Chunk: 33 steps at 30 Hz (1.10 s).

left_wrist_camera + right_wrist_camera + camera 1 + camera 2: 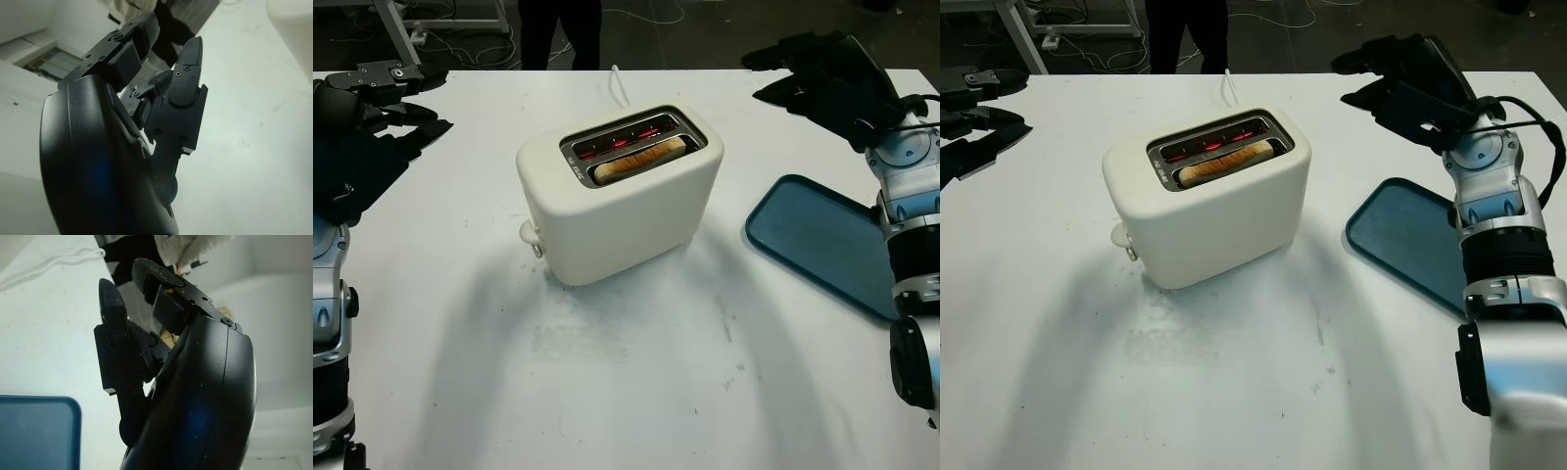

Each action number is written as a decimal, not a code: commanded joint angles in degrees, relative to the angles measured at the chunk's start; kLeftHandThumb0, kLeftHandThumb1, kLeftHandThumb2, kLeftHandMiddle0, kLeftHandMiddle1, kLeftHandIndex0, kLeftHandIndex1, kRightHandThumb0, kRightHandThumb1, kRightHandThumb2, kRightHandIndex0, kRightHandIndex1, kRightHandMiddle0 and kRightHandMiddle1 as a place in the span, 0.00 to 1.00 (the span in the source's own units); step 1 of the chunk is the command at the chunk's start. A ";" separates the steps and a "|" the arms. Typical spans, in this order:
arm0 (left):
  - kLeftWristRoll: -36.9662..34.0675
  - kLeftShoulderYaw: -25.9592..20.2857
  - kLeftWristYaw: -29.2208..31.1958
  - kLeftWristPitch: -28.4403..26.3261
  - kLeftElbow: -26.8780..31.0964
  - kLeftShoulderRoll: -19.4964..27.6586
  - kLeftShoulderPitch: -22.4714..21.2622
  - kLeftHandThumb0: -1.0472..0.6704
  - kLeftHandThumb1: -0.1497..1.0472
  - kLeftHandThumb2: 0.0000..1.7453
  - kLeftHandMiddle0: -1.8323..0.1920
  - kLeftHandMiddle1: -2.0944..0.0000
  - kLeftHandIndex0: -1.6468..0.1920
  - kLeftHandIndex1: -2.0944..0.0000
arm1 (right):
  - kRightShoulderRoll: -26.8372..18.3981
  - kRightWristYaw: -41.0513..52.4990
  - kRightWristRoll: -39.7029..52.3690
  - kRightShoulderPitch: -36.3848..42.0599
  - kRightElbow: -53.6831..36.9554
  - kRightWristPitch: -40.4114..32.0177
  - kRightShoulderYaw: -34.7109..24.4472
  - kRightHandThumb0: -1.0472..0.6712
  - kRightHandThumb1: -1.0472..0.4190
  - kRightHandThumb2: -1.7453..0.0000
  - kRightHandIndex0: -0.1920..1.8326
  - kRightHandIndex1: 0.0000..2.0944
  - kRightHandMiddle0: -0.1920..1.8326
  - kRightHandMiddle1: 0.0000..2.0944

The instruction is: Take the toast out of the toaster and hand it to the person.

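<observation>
At 9 o'clock over the white table, the left hand hangs above the far-left edge, open, holding nothing; black fingers point in toward the table's mid. It sits well apart from the toaster.

Centre: cream two-slot toaster stands upright, turned at an angle w/ one corner toward the robot. Lever knob sticks out at its 8 o'clock end. Back slot glows red inside. The toast stands in the front slot, its browned top edge just above the slot rim. A white cord leaves the toaster at 12 o'clock toward the far table edge, where a person's dark-trousered legs stand.

At 3 o'clock a blue tray lies flat, near the toaster but not touching. At 1–2 o'clock the right hand hovers above the table beyond the tray, open, nothing in it.
</observation>
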<state>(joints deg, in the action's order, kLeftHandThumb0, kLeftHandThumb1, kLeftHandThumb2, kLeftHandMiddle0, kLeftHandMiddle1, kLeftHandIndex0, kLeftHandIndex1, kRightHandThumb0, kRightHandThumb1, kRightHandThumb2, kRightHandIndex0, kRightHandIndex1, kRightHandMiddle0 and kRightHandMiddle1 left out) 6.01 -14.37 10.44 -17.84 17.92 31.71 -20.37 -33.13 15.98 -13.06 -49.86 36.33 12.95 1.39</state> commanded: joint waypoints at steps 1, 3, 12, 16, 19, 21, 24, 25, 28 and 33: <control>-0.32 -0.77 -0.44 -0.41 0.96 -0.38 0.37 0.45 0.89 0.06 0.63 0.68 0.48 0.99 | 0.44 0.55 1.11 1.46 -1.96 -1.26 -0.47 0.42 0.09 0.95 0.61 0.11 0.55 0.02; -0.37 -0.88 -0.36 -1.48 2.18 -0.52 0.67 0.45 0.89 0.07 0.63 0.67 0.48 0.99 | 0.50 0.78 1.58 1.87 -2.91 -1.78 -0.60 0.43 0.09 0.95 0.61 0.11 0.56 0.02; 0.57 -0.39 -0.80 -3.27 3.73 -1.20 1.99 0.41 0.89 0.07 0.63 0.65 0.48 0.99 | 0.34 1.28 1.29 2.77 -6.32 -4.45 -0.22 0.44 0.09 0.94 0.60 0.12 0.56 0.01; 1.14 0.04 -1.04 -3.21 3.63 -1.46 2.23 0.41 0.89 0.08 0.63 0.64 0.48 0.99 | 0.67 1.06 -0.35 2.89 -8.13 -7.58 0.95 0.42 0.09 0.94 0.57 0.11 0.52 0.00; 1.25 0.24 -1.00 -2.91 3.41 -1.75 2.42 0.41 0.89 0.08 0.63 0.63 0.47 0.99 | 0.55 1.26 -1.00 2.73 -8.43 -8.13 1.55 0.41 0.09 0.93 0.57 0.11 0.52 0.00; 1.24 0.39 -0.93 -2.44 3.13 -1.96 2.57 0.41 0.89 0.08 0.63 0.63 0.47 0.99 | 0.75 1.07 -1.09 2.59 -8.01 -7.90 1.62 0.42 0.09 0.94 0.57 0.11 0.52 0.00; 1.14 0.52 -0.83 -1.79 2.91 -2.22 2.70 0.43 0.89 0.09 0.63 0.62 0.47 0.99 | 0.95 0.86 -1.30 2.47 -7.26 -7.46 1.59 0.42 0.09 0.94 0.58 0.11 0.53 0.01; 1.14 0.56 -0.79 -1.62 2.87 -2.22 2.74 0.43 0.89 0.09 0.63 0.62 0.47 0.98 | 0.83 0.85 -1.58 2.46 -7.22 -7.45 1.72 0.41 0.09 0.94 0.58 0.11 0.52 0.00; 1.18 0.56 -0.68 -1.76 3.06 -2.17 2.83 0.43 0.89 0.09 0.64 0.61 0.47 0.98 | 0.61 0.57 -2.03 2.51 -6.82 -6.51 1.91 0.39 0.09 0.94 0.59 0.11 0.53 0.01; 1.85 0.67 -0.81 -2.36 3.68 -1.97 3.00 0.43 0.89 0.09 0.65 0.60 0.48 0.99 | 0.67 0.61 -2.17 2.55 -7.71 -7.97 1.94 0.40 0.09 0.94 0.58 0.10 0.52 0.00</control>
<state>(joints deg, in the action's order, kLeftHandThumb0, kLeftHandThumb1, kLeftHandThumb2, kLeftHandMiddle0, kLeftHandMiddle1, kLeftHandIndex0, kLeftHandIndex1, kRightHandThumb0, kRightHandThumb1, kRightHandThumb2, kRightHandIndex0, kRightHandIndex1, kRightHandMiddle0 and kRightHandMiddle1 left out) 7.20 -13.88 9.77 -20.31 21.00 29.49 -18.18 -32.41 17.06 -14.80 -47.44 29.28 5.58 3.24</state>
